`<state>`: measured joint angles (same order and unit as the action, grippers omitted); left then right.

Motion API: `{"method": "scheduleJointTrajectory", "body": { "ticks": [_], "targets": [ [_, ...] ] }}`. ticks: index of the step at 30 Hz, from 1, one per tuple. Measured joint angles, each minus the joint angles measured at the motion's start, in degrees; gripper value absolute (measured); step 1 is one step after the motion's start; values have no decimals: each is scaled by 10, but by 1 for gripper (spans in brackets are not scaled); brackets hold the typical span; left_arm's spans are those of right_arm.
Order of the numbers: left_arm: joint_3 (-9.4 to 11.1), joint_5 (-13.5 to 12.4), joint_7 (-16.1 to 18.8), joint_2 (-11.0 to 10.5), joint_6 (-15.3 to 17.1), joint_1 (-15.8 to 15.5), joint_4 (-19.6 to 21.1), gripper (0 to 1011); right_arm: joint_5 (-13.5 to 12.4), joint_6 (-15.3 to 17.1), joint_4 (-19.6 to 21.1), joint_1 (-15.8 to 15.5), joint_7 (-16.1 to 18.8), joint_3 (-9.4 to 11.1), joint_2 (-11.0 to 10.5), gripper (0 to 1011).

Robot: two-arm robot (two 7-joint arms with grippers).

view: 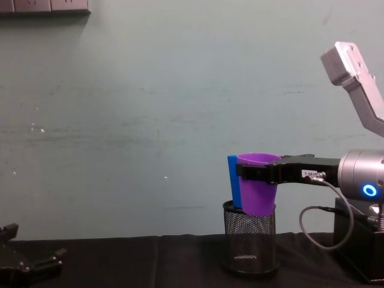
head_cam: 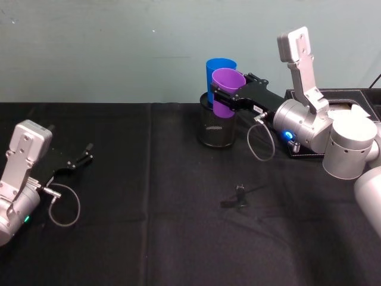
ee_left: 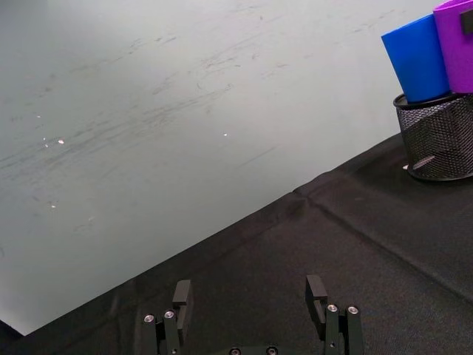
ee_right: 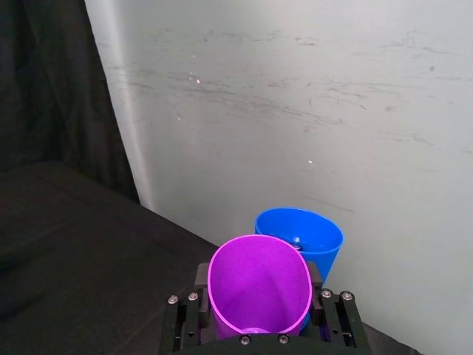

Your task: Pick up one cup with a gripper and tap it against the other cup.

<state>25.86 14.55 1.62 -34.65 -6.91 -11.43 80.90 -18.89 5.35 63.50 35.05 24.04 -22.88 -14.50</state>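
Observation:
My right gripper (head_cam: 223,98) is shut on the purple cup (head_cam: 228,83) just below its rim and holds it upright in the air. The cup hangs right beside the blue cup (head_cam: 217,68), on its near side, and the two look to be touching. The blue cup stands on top of a black wire-mesh cylinder (head_cam: 216,131), and the purple cup (view: 258,189) has its base at the mesh rim. In the right wrist view, fingers (ee_right: 196,279) flank the purple cup (ee_right: 259,285), the blue cup (ee_right: 307,233) just beyond. My left gripper (head_cam: 83,156) rests open at the table's left, holding nothing.
The table (head_cam: 137,226) is covered in black cloth. A black box (head_cam: 333,98) stands at the back right behind my right arm. A small black clip-like piece (head_cam: 238,196) lies mid-table. A pale wall runs close behind the mesh cylinder.

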Motion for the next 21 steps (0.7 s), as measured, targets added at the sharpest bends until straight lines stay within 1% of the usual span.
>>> {"method": "scheduleJointTrajectory", "body": {
  "ticks": [12,17,21],
  "targets": [
    [0,0,0,0,0,0,0,1000,0,0,0,0,0,0,0,734],
    [0,0,0,0,0,0,0,1000,-1,-8,0,-1,5,3,0,734],
    [0,0,0,0,0,0,0,1000,-4,-9,12,-5,11,5,-4,734]
  ]
}}
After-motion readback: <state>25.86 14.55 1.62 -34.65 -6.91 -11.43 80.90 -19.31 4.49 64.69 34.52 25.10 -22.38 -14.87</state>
